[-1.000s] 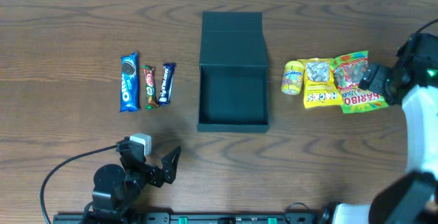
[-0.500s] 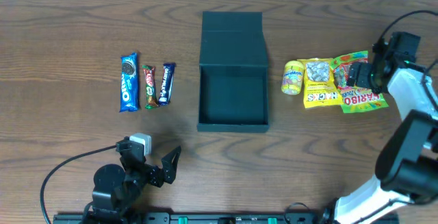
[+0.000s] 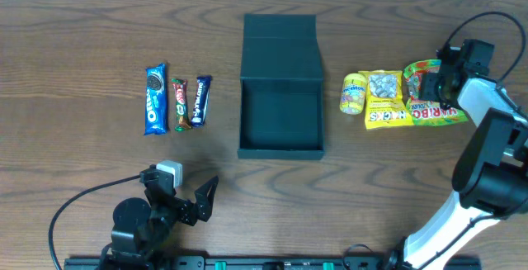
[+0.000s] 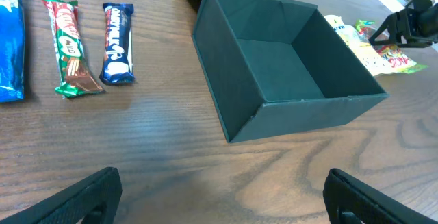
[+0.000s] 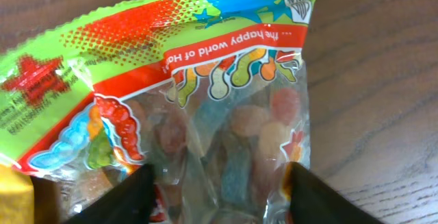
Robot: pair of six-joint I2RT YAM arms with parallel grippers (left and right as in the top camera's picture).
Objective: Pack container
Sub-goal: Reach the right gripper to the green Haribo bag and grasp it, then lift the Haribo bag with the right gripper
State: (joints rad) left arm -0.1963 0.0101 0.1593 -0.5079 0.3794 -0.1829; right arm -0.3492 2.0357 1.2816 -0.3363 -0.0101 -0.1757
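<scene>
You are looking at a wooden table (image 3: 82, 39) with the container (image 3: 280, 150) sitting at its middle. Its lid (image 3: 280, 47) is lying flat open on the far side, and only its bare floor is showing inside.

Your right gripper (image 5: 219, 196) is reaching over the gummy bag (image 3: 429, 97) at the right edge. Its fingers (image 5: 130, 196) are partly closed, squeezing and bunching the bag between them.

A nut packet (image 3: 386, 99) and a small yellow packet (image 3: 354, 93) are lying between that bag and the container, the nut packet touching the bag.

Your left gripper (image 4: 222, 193) is hanging near the front edge, spread wide and holding nothing.

Left of the container, well apart, an Oreo pack (image 3: 155, 98), a green bar (image 3: 181, 104) and a blue bar (image 3: 200, 101) are lying side by side.
</scene>
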